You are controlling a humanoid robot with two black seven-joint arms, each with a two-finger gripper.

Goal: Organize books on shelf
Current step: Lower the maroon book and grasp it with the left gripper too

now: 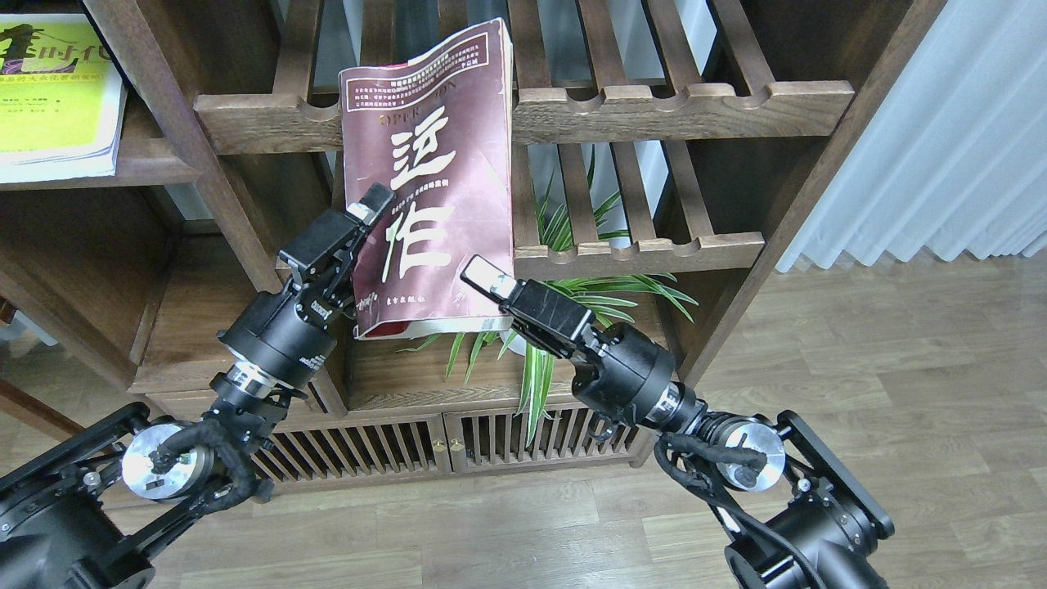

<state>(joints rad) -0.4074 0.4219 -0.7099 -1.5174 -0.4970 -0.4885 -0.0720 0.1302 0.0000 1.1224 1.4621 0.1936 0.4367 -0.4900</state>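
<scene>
A thick maroon book (442, 147) with big white characters is held upright and bowed in front of the slatted racks. My right gripper (489, 285) is shut on its lower right corner, one finger lying over the cover. At the book's left edge is my left gripper (366, 219), one finger on the cover and the other hidden behind the book. A yellow-green book (51, 90) with a white border lies flat on the dark-brown shelf (155, 168) at the top left.
Two slatted racks (654, 106) with scalloped rails stand behind the maroon book. A green plant (572, 298) sits below them, above a low cabinet (442, 446) with slatted doors. A white curtain (941, 123) hangs at the right over the wooden floor.
</scene>
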